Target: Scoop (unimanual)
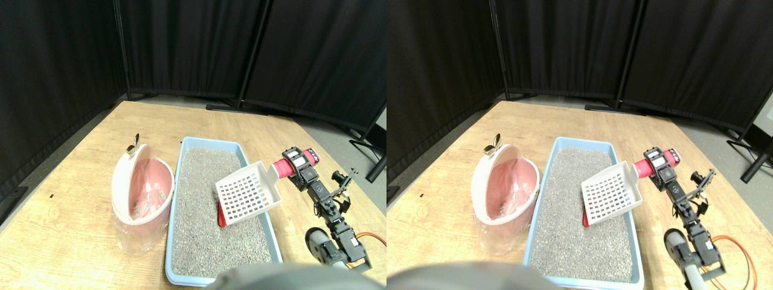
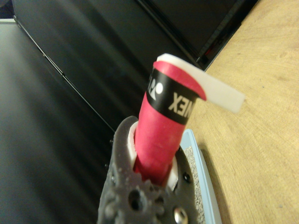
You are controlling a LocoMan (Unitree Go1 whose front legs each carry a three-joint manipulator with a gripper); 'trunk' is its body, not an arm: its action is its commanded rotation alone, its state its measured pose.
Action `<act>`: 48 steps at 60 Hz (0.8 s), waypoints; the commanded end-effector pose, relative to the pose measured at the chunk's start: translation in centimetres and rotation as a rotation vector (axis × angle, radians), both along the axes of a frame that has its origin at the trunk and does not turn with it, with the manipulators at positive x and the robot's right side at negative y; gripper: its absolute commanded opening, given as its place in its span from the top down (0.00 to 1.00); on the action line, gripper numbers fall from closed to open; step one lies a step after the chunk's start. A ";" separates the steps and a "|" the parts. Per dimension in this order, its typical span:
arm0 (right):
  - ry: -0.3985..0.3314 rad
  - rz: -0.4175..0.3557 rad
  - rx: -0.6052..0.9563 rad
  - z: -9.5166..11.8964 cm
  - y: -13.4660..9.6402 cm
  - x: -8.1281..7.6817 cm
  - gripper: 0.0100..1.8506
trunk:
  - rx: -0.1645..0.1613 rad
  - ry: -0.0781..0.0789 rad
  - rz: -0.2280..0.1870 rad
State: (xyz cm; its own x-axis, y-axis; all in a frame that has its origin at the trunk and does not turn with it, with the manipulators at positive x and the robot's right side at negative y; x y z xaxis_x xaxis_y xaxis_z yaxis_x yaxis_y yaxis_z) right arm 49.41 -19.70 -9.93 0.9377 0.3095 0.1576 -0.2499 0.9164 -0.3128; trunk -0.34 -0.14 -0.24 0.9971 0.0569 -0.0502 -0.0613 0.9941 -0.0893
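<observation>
Gripping red handle (image 1: 282,167) | claw (image 1: 300,165) clenched | white scoop (image 1: 247,194) above litter tray (image 1: 177,241)

The table (image 1: 72,199) is pale wood with a matt, grained face. The tray (image 1: 181,254) looks like smooth light-blue plastic, filled with rough grey granular litter (image 1: 199,205). At its 9 o'clock the bin (image 1: 142,193) is glossy pink and white plastic, part-wrapped in clear film. The scoop (image 1: 247,193) is white slotted plastic; its handle (image 2: 161,135) is wound in matt red tape with a black printed band. The gripper (image 1: 299,166) is matt black plastic with metal screws. Behind, the curtains (image 1: 181,48) are black cloth.
</observation>
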 end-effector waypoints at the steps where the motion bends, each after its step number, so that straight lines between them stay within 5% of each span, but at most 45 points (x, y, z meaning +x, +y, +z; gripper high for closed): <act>1: -0.066 0.004 0.010 1.2 -0.1 -0.3 0.98 | -0.016 0.016 0.024; 48: -0.119 0.064 -0.314 3.0 -1.1 2.1 0.98 | -0.048 0.015 0.058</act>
State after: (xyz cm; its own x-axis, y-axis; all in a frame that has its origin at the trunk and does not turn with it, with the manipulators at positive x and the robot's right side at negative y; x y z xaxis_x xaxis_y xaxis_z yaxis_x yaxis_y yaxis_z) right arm 51.49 -21.40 -7.48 0.9152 0.3884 0.1078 -0.2548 0.7646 -0.5920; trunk -0.32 0.00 -0.16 0.9943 0.0949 -0.0477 -0.1005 0.9861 -0.1325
